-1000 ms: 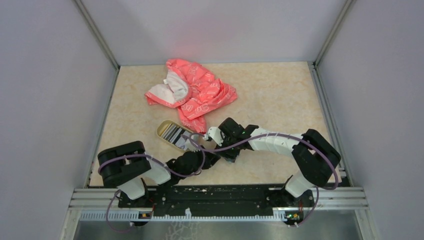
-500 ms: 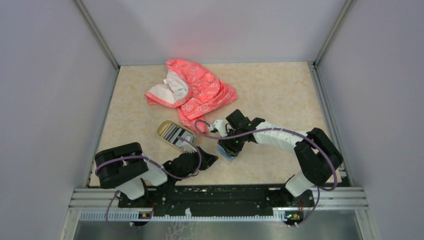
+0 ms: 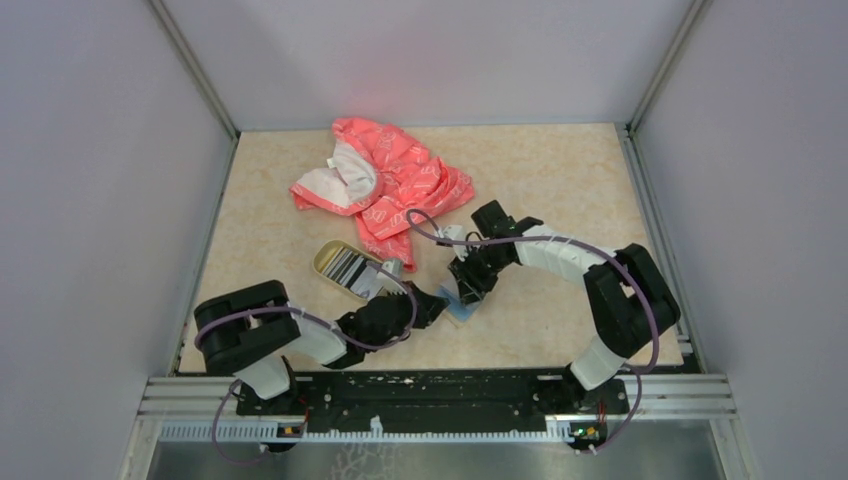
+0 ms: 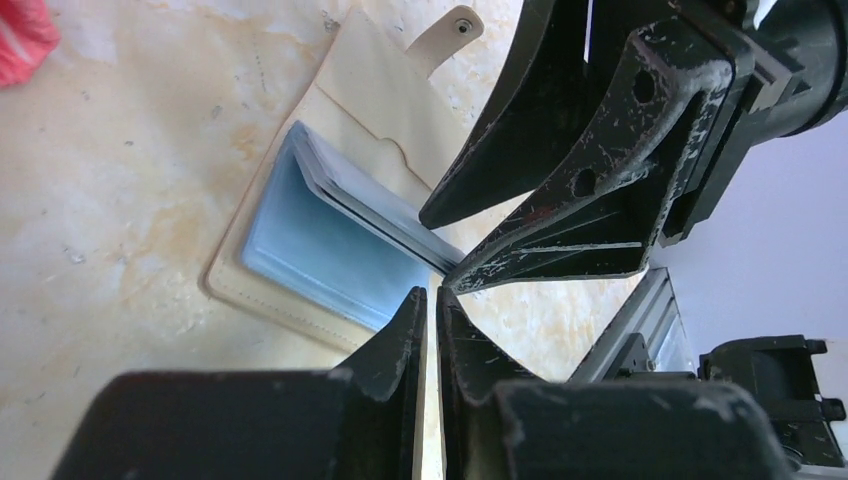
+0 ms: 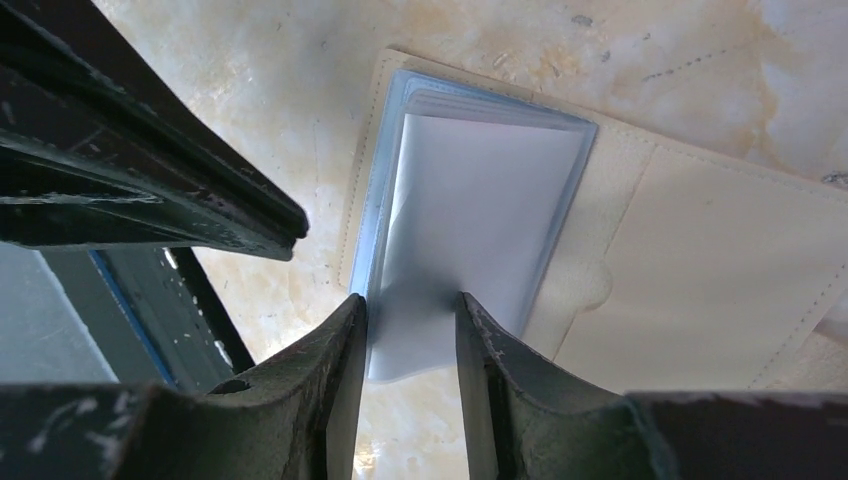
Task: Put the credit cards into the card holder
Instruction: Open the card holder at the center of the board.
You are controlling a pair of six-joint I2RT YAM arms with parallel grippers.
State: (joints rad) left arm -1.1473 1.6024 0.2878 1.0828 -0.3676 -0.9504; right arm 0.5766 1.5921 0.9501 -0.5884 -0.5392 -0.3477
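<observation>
- Right hand (image 5: 410, 305): just narrowed onto a blue-grey sleeve (image 5: 480, 200) of the open tan-beige card holder (image 5: 700, 280) on the marbled surface (image 3: 560, 190); pocket probably being readied.
- Left hand (image 4: 432, 298): nearly closed, empty.
- Dark striped plastic credit cards (image 3: 350, 268): unloaded, in oval gold-rimmed dish (image 3: 320, 262).

From above, we are seeing only a blue corner of the card holder (image 3: 463, 312), the rest lying under the right hand (image 3: 468, 288) and left hand (image 3: 432, 299). The credit cards (image 3: 350, 268) in the dish (image 3: 322, 258) are showing too small for us to count. In the right wrist view the holder's far flap is running off the picture's edge.
</observation>
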